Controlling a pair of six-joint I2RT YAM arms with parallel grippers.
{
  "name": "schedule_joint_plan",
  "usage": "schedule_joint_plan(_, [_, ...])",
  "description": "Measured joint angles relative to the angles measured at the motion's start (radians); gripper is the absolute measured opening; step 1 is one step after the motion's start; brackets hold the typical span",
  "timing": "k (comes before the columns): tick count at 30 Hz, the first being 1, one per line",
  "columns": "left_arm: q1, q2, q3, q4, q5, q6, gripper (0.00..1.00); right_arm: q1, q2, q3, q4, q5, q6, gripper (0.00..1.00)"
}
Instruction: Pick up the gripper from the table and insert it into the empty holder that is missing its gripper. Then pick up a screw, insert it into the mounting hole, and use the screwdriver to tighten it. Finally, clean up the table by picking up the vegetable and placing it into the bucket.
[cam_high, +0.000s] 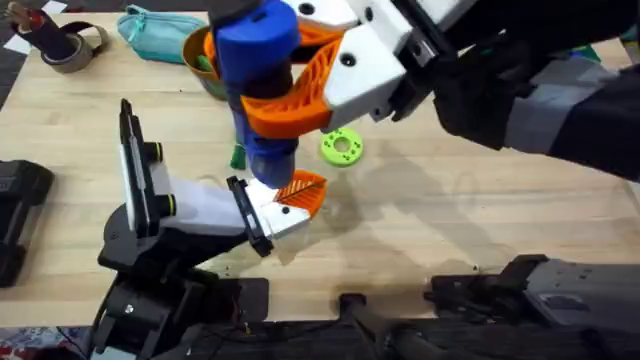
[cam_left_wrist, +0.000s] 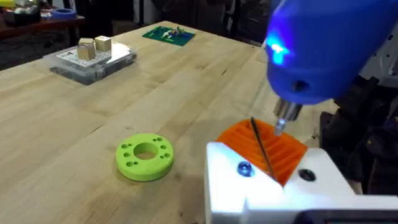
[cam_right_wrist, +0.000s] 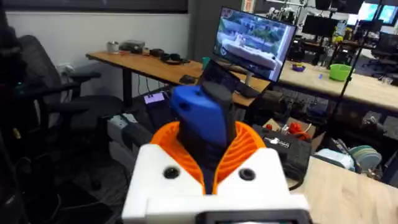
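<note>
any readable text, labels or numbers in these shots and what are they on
None can be read.
The bucket has a printed outer wall, but no words can be made out.
The monitor in the right wrist view shows a picture, with no legible text.
The blue screwdriver, gripper and green disc carry no visible markings.

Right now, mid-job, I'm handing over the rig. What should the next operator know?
Right gripper: shut on the thick blue cylindrical screwdriver, upright, tip down at the small orange ribbed gripper finger.
Left arm: gripper state can't be told.
Done: the finger sits on the left arm's own gripper; a blue screw shows in its white base.
Left: confirm the screw is tight. Then move the small dark green vegetable, apparently on the light wooden table, into the yellow-rimmed bucket.
</note>
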Motion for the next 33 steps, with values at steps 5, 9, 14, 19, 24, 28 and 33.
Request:
schedule_joint_plan(5, [0.000,0.000,0.000,0.000,0.000,0.000,0.018,0.001,0.000,0.000,0.001,0.005,0.000,0.044])
schedule_joint_plan(9, [0.000,0.000,0.000,0.000,0.000,0.000,0.018,0.013,0.000,0.000,0.001,0.007,-0.010,0.044])
schedule_joint_plan(14, [0.000,0.000,0.000,0.000,0.000,0.000,0.018,0.016,0.000,0.000,0.001,0.007,-0.018,0.045])
schedule_joint_plan(19, [0.000,0.000,0.000,0.000,0.000,0.000,0.018,0.016,0.000,0.000,0.000,0.007,-0.029,0.045])
schedule_joint_plan(24, [0.000,0.000,0.000,0.000,0.000,0.000,0.018,0.016,0.000,0.000,-0.002,0.007,-0.044,0.044])
schedule_joint_plan(28, [0.000,0.000,0.000,0.000,0.000,0.000,0.018,0.016,0.000,-0.004,-0.005,0.007,-0.058,0.045])
schedule_joint_plan(33, [0.000,0.000,0.000,0.000,0.000,0.000,0.018,0.016,0.000,-0.011,-0.006,0.007,-0.065,0.045])
